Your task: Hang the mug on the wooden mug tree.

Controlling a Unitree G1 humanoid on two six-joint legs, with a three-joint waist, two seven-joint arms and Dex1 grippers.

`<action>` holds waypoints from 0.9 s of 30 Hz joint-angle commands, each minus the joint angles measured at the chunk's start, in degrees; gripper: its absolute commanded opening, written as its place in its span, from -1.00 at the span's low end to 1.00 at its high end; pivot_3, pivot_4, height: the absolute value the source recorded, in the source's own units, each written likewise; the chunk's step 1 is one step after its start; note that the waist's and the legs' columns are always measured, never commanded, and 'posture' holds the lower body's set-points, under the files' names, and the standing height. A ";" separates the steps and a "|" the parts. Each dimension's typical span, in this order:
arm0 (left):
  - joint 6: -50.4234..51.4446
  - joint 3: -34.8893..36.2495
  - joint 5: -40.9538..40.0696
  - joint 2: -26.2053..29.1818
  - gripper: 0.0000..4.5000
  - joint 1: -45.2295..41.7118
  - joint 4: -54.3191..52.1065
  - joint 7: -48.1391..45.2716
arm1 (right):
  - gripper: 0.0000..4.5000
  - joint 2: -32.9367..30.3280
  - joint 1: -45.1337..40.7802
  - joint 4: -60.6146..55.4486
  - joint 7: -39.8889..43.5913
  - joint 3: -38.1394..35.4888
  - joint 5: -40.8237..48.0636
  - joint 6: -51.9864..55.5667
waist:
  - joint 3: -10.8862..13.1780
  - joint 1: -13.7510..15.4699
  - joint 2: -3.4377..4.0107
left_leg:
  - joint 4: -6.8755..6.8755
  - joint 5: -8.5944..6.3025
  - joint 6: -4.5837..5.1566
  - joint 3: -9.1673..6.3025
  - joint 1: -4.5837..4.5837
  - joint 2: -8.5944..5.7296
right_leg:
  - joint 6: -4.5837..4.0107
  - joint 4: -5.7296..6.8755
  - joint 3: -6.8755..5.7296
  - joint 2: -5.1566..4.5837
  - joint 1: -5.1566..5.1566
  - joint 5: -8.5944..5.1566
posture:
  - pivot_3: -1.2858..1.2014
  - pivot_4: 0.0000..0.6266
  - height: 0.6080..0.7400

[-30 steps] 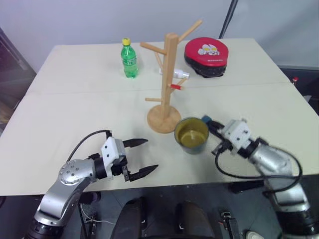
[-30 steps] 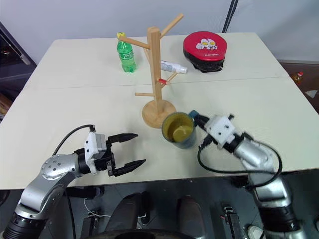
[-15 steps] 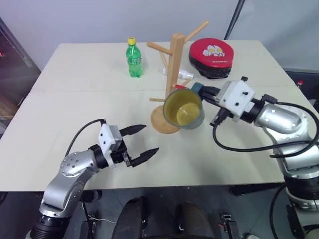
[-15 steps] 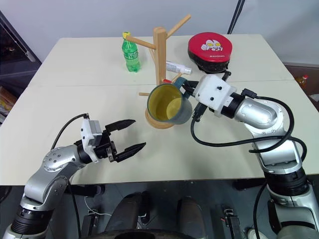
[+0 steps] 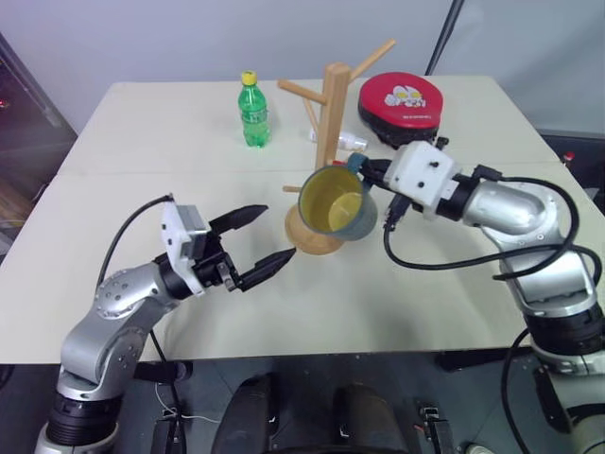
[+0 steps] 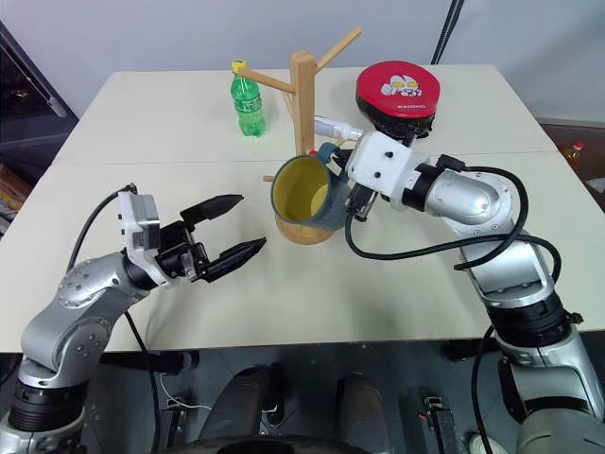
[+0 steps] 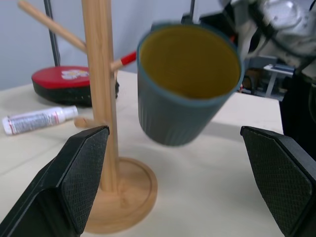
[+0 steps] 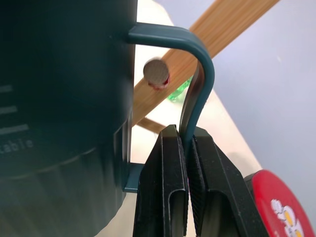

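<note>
The dark teal mug (image 5: pixel 337 203) with a yellow interior hangs in the air, tilted so that its mouth faces me, just in front of the wooden mug tree (image 5: pixel 328 123). My right gripper (image 8: pixel 186 136) is shut on the mug's loop handle (image 8: pixel 197 64). In the right wrist view the round end of a red-tipped peg (image 8: pixel 156 73) shows inside the handle loop. My left gripper (image 5: pixel 281 231) is open and empty above the table, left of the tree's round base (image 5: pixel 304 238). In the left wrist view, its fingers (image 7: pixel 74 187) frame the mug (image 7: pixel 187 84) and the post (image 7: pixel 98 84).
A green bottle (image 5: pixel 253 112) stands at the back, left of the tree. A red round case (image 5: pixel 402 106) lies at the back right, and a white tube (image 7: pixel 37 120) lies on the table behind the tree. The pale table (image 5: pixel 142 189) has bare room at the left and front.
My right gripper has lifted the mug off the table and carried it up and left, close against the tree. My left gripper has risen, still open. The camera view has also shifted.
</note>
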 commanded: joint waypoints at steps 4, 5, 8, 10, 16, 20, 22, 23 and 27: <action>0.80 1.00 -2.09 0.44 1.00 -3.29 -3.33 1.45 | -0.98 1.87 -3.44 1.77 -1.45 1.12 -3.66 0.22 | 0.00 0.01 0.00 | 0.02 0.00 0.00 -0.01 0.00 0.01 | 0.01 0.01 0.01 0.05 0.01 0.00 | 0.03 -0.52 1.00; 0.89 1.02 -2.15 0.47 1.00 -3.37 -3.40 1.53 | -0.98 2.00 -3.45 1.81 -1.32 1.07 -3.74 0.20 | 0.00 0.01 0.00 | 0.02 0.00 0.00 -0.01 0.00 0.01 | 0.01 0.01 0.01 0.06 0.01 0.00 | 0.03 -0.52 1.00; 0.94 0.96 -2.19 0.62 1.00 -3.45 -3.51 1.59 | -0.71 2.44 -3.41 1.67 -1.00 0.76 -3.68 0.26 | 0.00 0.02 0.00 | 0.03 0.00 0.00 -0.01 0.00 0.01 | 0.01 0.01 0.01 0.07 0.01 0.01 | 0.03 -0.52 1.00; 0.94 0.96 -2.27 0.66 1.00 -3.54 -3.49 1.66 | -0.38 2.60 -3.46 1.42 -1.15 0.53 -3.72 0.34 | 0.00 0.00 0.00 | 0.03 0.00 0.00 -0.01 0.00 0.01 | 0.01 0.01 0.01 0.07 0.01 0.01 | 0.03 -0.52 1.00; 0.92 1.05 -1.97 0.68 1.00 -3.56 -2.79 1.92 | 0.49 0.62 -3.41 -0.86 -0.76 -2.88 -3.28 0.73 | 0.01 -0.02 0.00 | 0.03 0.00 0.00 -0.01 0.00 0.04 | 0.01 0.02 0.01 0.10 0.01 0.01 | 0.03 -0.52 1.00; 0.55 1.26 -0.01 -0.20 1.00 -3.13 -0.83 4.28 | 0.49 -1.18 1.28 -4.44 0.97 -10.73 2.43 3.40 | 0.01 0.33 -0.01 | 0.03 0.00 0.00 -0.01 -0.01 0.04 | 0.01 -0.01 0.01 0.09 0.01 0.00 | 0.03 -0.52 1.00; -0.43 2.19 1.86 -1.39 1.00 -2.56 1.18 6.96 | 0.49 -0.19 5.71 -5.55 1.42 -16.46 7.22 5.08 | 0.01 0.38 -0.03 | 0.04 0.00 0.00 -0.02 -0.01 0.04 | 0.01 -0.05 0.01 0.08 0.07 0.01 | 0.03 -0.52 1.00; -1.28 3.05 3.13 -2.41 1.00 -2.40 2.80 8.94 | 0.49 1.28 8.34 -5.38 0.82 -19.44 9.67 5.97 | 0.01 0.33 -0.04 | 0.04 -0.01 0.01 -0.03 -0.01 0.03 | 0.01 -0.06 0.01 0.08 0.09 0.01 | 0.03 -0.52 1.00; -4.32 6.23 8.24 -6.07 1.00 -1.41 9.54 15.72 | 0.49 8.32 19.34 -0.94 -2.57 -24.99 13.48 2.40 | 0.00 0.16 -0.06 | 0.07 -0.01 0.02 -0.02 0.03 0.07 | 0.01 0.01 0.02 0.09 0.09 0.01 | 0.03 -0.52 1.00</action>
